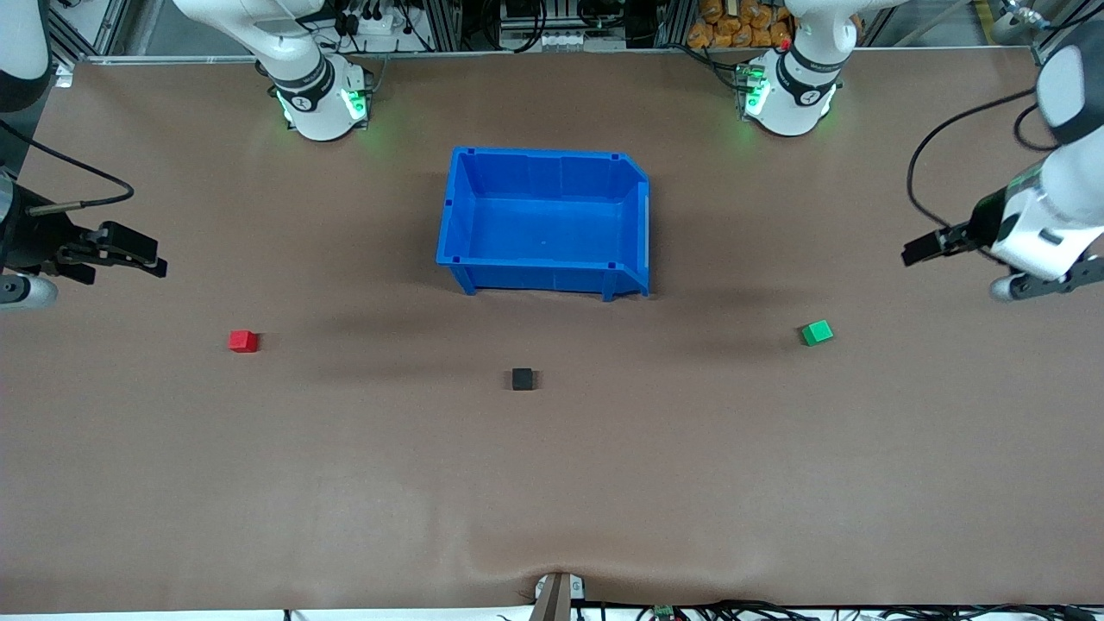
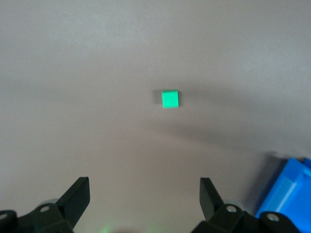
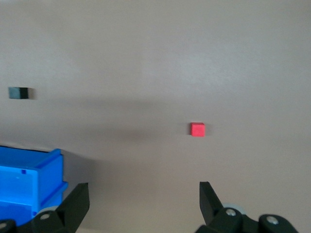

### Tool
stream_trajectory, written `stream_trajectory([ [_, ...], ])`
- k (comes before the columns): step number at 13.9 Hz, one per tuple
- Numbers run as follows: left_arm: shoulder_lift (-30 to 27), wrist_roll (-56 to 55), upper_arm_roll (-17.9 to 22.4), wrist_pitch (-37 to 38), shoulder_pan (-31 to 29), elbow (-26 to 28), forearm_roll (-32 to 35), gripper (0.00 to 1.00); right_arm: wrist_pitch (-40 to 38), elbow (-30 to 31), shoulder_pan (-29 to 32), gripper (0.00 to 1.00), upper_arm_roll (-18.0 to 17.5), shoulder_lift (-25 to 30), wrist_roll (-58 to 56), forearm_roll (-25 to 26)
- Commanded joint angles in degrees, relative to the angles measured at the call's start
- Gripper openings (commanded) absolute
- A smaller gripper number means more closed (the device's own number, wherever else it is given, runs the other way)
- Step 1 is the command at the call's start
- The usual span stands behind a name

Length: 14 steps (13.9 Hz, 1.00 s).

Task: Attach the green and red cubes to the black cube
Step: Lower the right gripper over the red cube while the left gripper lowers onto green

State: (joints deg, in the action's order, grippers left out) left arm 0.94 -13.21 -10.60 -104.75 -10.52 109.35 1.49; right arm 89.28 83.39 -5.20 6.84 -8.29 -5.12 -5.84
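Here, from my remote seat, nothing of the task looks started: three small cubes lie well apart on the brown table covering (image 1: 552, 483). The small matte black cube (image 1: 522, 379) sits just below the middle of the front view, nearer the camera than the open, empty blue plastic bin (image 1: 542, 256) at centre. The small red cube (image 1: 243, 341) lies at middle left of the frame, toward the right arm's end of the table; the small green cube (image 1: 817, 332) lies at middle right, toward the left arm's end. My left gripper (image 1: 921, 249) hangs at the right edge of the frame, over bare table above the green cube, fingers spread wide and holding nothing; its wrist view shows the green cube (image 2: 169, 99) centred ahead of the open fingers. My right gripper (image 1: 147, 261) hangs at the left edge, over bare table above the red cube, also spread and empty; its wrist view shows the red cube (image 3: 197, 129), with the black cube (image 3: 19, 92) at that picture's left edge. My worry: the cubes are small and light, so a descent slightly off centre could nudge one away, and the unheld black cube may slide when a coloured cube is pressed against it. Both arms converging on it could also collide.
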Motion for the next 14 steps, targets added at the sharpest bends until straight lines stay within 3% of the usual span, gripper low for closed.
stream_trajectory([
  [1, 2.38, -1.91, -0.48, -9.20, -0.46, 5.77, 0.00, 1.00, 1.68, -1.65, -0.78, 1.00, 0.37, -2.16, 0.81, -1.36],
  [8, 9.24, -1.91, -0.57, -26.27, -0.46, 15.80, 0.00, 1.00, 8.01, -1.65, -3.50, 1.00, 0.37, -7.08, 0.81, -3.90],
  [14, 16.18, -3.39, -0.57, -34.37, -2.13, 16.87, -0.26, 1.00, 14.68, -1.65, -8.50, 1.00, 0.37, -13.32, 0.63, -6.28],
])
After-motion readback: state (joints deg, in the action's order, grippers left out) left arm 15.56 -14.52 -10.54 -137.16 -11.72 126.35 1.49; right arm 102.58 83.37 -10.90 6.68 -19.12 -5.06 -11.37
